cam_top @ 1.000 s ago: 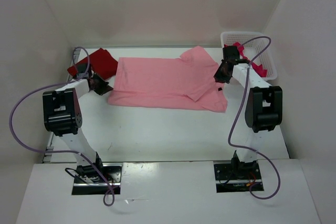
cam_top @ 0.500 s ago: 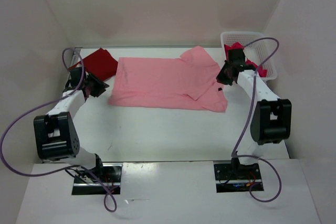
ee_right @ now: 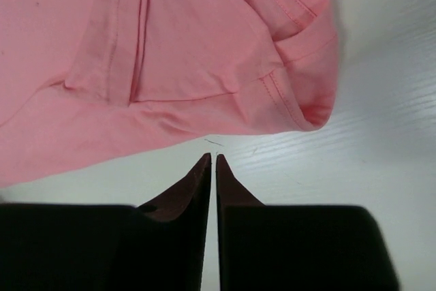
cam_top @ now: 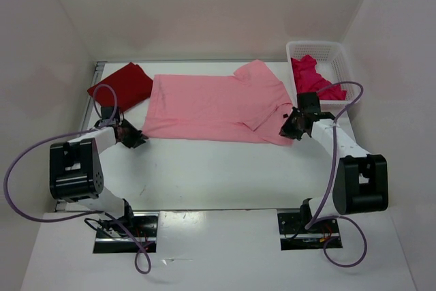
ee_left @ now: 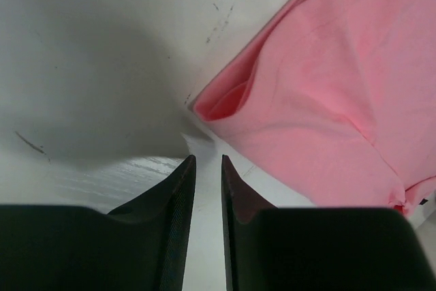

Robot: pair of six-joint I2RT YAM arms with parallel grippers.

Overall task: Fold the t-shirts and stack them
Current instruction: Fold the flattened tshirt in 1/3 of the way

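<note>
Pink t-shirt (cam_top: 211,107) spread; right gripper (ee_right: 212,157) seemingly closed, empty.

We see a pink shirt (cam_top: 214,107) spread flat on the surface (cam_top: 225,175), a red shirt (cam_top: 122,85) beside it, and a magenta shirt (cam_top: 310,80) in the basket (cam_top: 343,56). The left gripper (cam_top: 133,138) and right gripper (cam_top: 289,130) sit at the pink shirt's near corners.

Both arms were folded low, elbows pushed outward. The left pincer (cam_top: 133,138) sat at nine o'clock in the top view, reaching toward three o'clock, its fingers (ee_left: 176,195) a narrow slit apart. The right pincer (cam_top: 289,130) sat at three o'clock, its forearm running back toward four o'clock, its fingertips (ee_right: 199,175) nearly together.
</note>
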